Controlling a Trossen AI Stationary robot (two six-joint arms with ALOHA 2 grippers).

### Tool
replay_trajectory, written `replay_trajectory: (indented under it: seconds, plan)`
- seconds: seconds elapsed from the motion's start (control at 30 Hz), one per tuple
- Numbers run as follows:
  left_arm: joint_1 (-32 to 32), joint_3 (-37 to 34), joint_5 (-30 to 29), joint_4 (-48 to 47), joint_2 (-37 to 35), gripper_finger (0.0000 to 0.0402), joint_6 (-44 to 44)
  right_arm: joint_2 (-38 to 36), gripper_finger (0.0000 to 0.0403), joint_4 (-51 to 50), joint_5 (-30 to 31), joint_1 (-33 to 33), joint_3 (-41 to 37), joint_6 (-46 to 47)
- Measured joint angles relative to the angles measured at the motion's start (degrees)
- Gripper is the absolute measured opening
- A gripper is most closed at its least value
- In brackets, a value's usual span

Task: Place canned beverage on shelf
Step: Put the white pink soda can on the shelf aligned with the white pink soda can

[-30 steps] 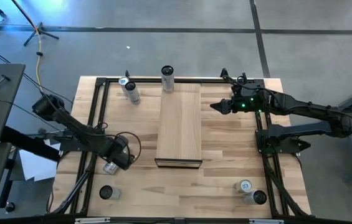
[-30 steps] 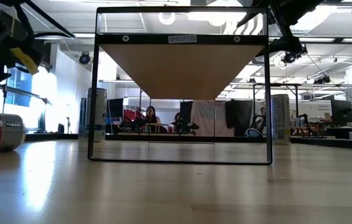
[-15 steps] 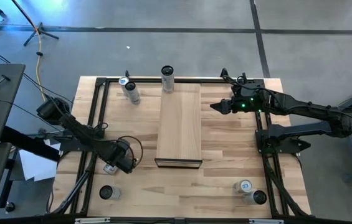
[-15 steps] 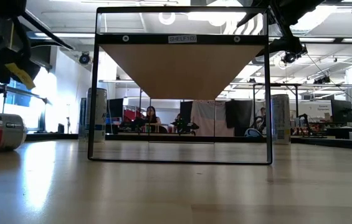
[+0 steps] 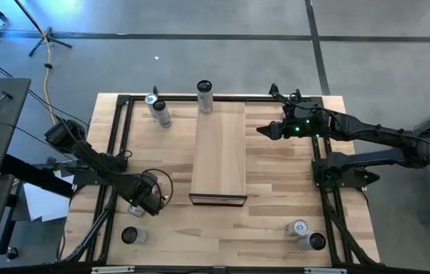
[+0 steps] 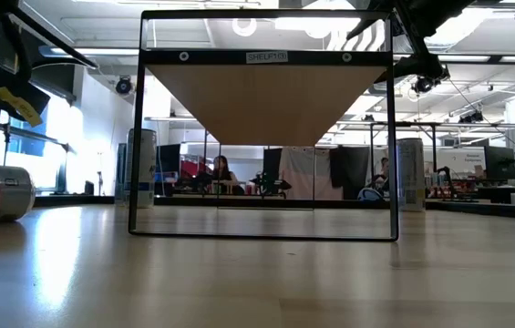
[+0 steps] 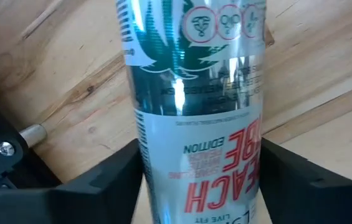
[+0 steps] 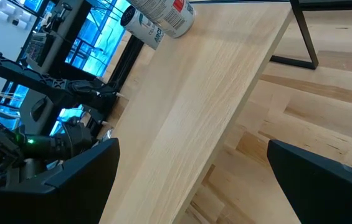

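The can point(image 7: 194, 118) lies on its side on the tabletop point(image 5: 275, 205), at the near left, well apart from the shelf point(image 5: 219, 148). My left tool point(image 5: 144, 199) is down over it; the wrist view shows a finger point(image 7: 101, 180) on either side of the body, very close against it, but I cannot tell whether they grip yet.

I judge it a thin-walled metal can: stiff enough, smooth and slippery, liable to roll and to dent if squeezed hard. Best hold is across the middle of the body, fingers square to its length.

One can point(image 5: 205, 95) stands at the shelf's far end.

My right tool point(image 5: 264, 130) waits right of the shelf, fingers wide apart, holding nothing.
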Motion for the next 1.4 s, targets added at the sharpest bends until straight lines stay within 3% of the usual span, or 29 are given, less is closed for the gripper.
replay_trajectory:
  seconds: [0.17,0.43,0.63,0.8,0.93,1.1,1.27,1.4]
  plan:
    - [0.0,0.0,0.0,0.0,-1.0,0.0169,1.1,0.0,0.0394,0.0,0.0,0.0,0.0,0.0]
    - [0.2,2.7,-1.6,-6.5,-12.3,0.0177,1.2,0.0,0.0394,0.1,0.4,0.0,0.0,0.0]
    - [0.2,8.3,-13.1,-9.1,-25.1,0.0178,-1.4,0.0,0.0394,0.2,0.5,0.0,0.0,0.2]
    - [0.2,13.2,-24.6,-6.4,-33.4,0.0179,2.8,0.0,0.0394,0.7,-0.4,0.0,0.0,1.5]
    - [0.2,16.4,-32.1,0.5,-37.5,0.0179,12.6,0.0,0.0394,5.0,-3.0,0.0,0.0,1.5]
    - [0.8,17.1,-41.6,16.9,-38.1,0.0179,28.5,1.1,0.0394,19.0,-4.2,3.5,0.0,-2.6]
    - [4.5,17.0,-41.2,31.9,-33.8,0.0179,40.2,6.2,0.0394,34.5,-1.8,10.5,0.1,-11.6]
    - [8.2,17.1,-39.3,42.1,-30.3,0.0179,44.5,12.1,0.0394,33.9,3.7,15.2,4.8,-21.6]
